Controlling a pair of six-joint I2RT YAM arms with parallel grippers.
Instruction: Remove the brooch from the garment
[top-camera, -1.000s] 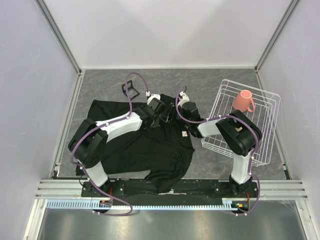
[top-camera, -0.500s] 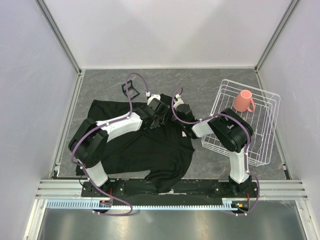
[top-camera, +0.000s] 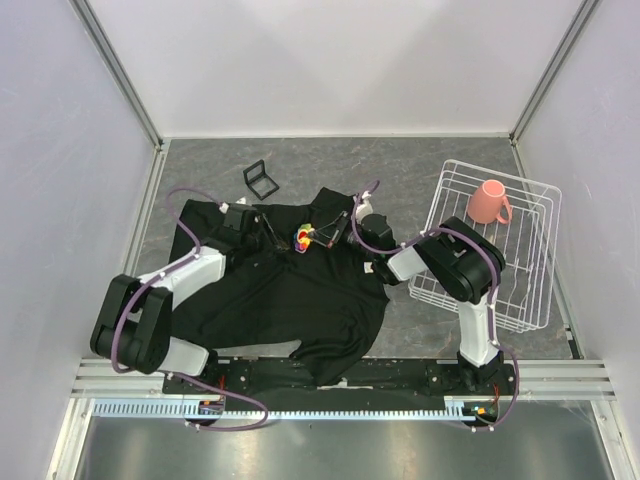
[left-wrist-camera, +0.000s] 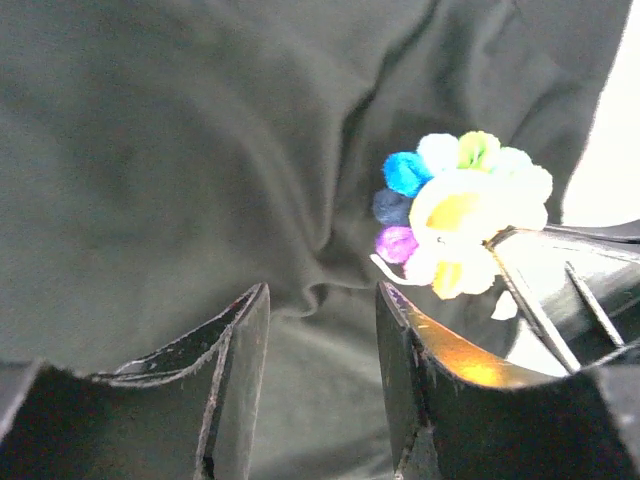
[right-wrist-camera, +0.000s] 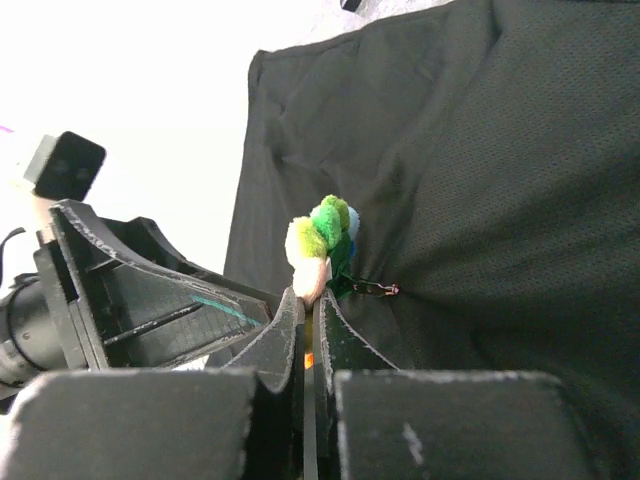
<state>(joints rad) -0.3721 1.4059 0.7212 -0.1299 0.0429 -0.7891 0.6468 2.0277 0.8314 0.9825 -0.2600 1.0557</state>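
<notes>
**Right gripper** (top-camera: 320, 236): fingers (right-wrist-camera: 285, 335) pressed together, clamped on the lower edge of the small round pom-pom brooch of many colours (right-wrist-camera: 322, 240). Green, white and blue tufts stand up just above the fingertips.

**Brooch position:** on the far part of the large black short-sleeved T-shirt (top-camera: 300, 300), roughly midway across it, touching the cloth. In the right wrist view a thin metal pin shows at its foot, lying against the fabric. Cannot tell whether the pin passes through the cloth. In the left wrist view a fold of fabric runs up toward the brooch.

**Left gripper** (top-camera: 272, 232): fingers (left-wrist-camera: 240, 345) apart, with only black cloth visible in the gap between them. It sits on the left side of the brooch, near it but not touching. The two grippers face each other across the brooch.

**T-shirt:** spread on the grey marbled table (top-camera: 430, 165), creased, its near edge close to the arm bases. The small white-and-red label (top-camera: 370, 268) sits at its right edge, just beside the right forearm.

**Other items:**
- White wire basket (top-camera: 520, 270) on the right side of the table, with a pink mug (top-camera: 487, 203) inside at its far end.
- Small black frame-shaped object (top-camera: 260, 178) on the table beyond the shirt, apart from it.
</notes>
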